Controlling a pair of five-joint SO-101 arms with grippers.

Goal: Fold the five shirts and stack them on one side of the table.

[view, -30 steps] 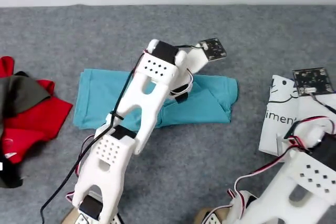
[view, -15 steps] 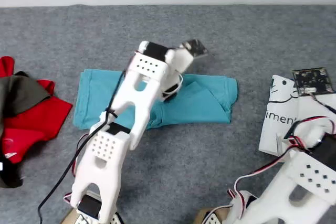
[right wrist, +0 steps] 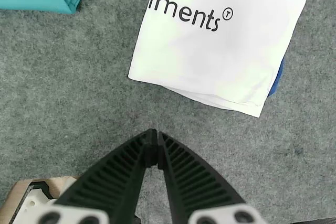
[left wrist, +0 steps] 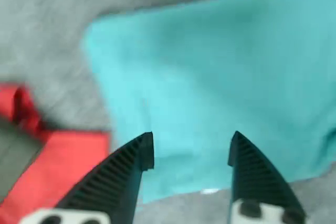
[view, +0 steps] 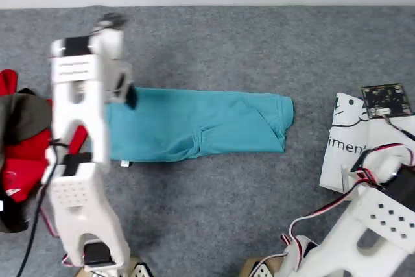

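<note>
A teal shirt lies folded into a long band across the middle of the grey table. My left gripper hovers over the band's left end. In the left wrist view it stands open above the teal shirt, holding nothing. A folded white shirt with black print rests at the right, with a blue shirt peeking out beneath it. My right gripper is shut and empty over bare table, just short of the white shirt.
A loose pile of a red shirt and a dark grey shirt lies at the table's left edge, close to the left arm; the left wrist view shows the red shirt next to the teal one. Bare table runs along the back.
The left arm has swung from over the middle of the teal shirt to its left end, uncovering the band. The right arm and the white shirt have stayed put.
</note>
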